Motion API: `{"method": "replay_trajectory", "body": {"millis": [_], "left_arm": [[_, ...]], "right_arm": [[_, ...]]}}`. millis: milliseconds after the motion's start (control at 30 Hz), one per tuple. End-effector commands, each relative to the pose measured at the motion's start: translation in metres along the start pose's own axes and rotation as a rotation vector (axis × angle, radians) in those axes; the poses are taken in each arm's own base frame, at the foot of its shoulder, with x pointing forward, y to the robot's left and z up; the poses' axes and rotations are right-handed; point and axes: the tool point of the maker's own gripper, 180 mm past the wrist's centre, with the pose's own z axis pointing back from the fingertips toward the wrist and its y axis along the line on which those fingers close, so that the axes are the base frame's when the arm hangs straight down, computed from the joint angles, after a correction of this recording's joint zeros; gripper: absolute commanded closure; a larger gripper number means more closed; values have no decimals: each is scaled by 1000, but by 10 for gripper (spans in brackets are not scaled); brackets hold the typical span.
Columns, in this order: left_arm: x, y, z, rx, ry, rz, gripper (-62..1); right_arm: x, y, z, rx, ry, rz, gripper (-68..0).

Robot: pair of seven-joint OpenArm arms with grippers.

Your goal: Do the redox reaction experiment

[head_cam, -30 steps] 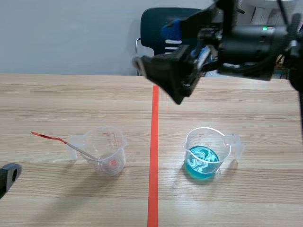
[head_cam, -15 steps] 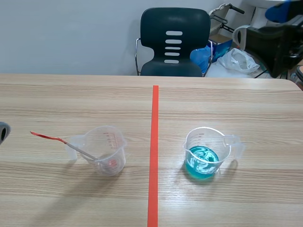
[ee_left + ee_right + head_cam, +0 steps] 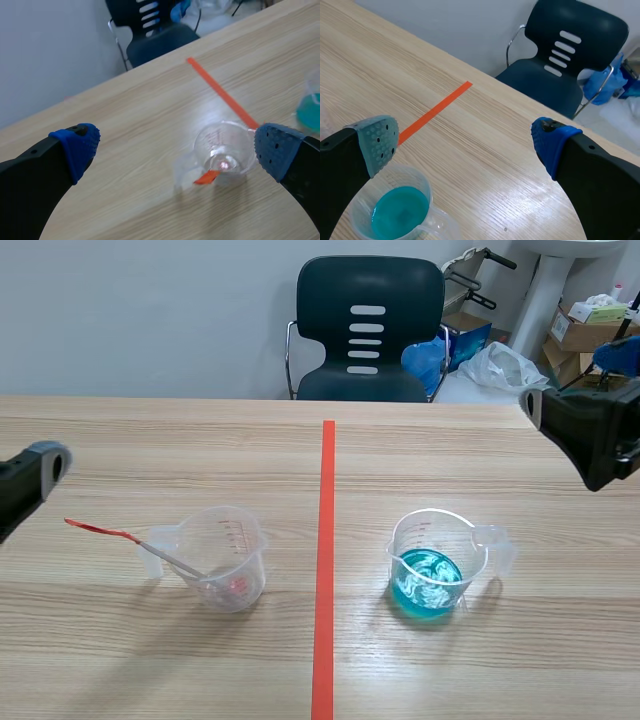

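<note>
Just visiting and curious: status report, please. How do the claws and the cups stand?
Left claw open, spoon cup ahead. Right claw open, blue cup ahead. Nothing held, nothing in the way.

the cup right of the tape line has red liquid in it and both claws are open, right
Not quite: the liquid in the cup right of the tape line is blue-green, not red, as the scene view shows. Both claws, the left claw and the right claw, are open.
</note>
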Motion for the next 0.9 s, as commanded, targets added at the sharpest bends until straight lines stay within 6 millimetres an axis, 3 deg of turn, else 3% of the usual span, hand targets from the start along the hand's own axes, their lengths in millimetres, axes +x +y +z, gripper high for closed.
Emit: {"method": "replay_trajectory", "body": {"millis": [0, 333, 600, 867], "left_arm": [[5, -10, -2, -30, -26, 1, -623], [3, -34, -7, -88, -42, -27, -623], [1, -36, -7, -93, -34, -42, -623], [1, -36, -7, -97, -34, -46, -623]], "right_arm": [[20, 2, 0, 5, -50, 49, -538], [27, 16, 6, -32, -64, 137, -538], [7, 39, -3, -25, -20, 202, -538], [19, 51, -6, -16, -29, 231, -538]]}}
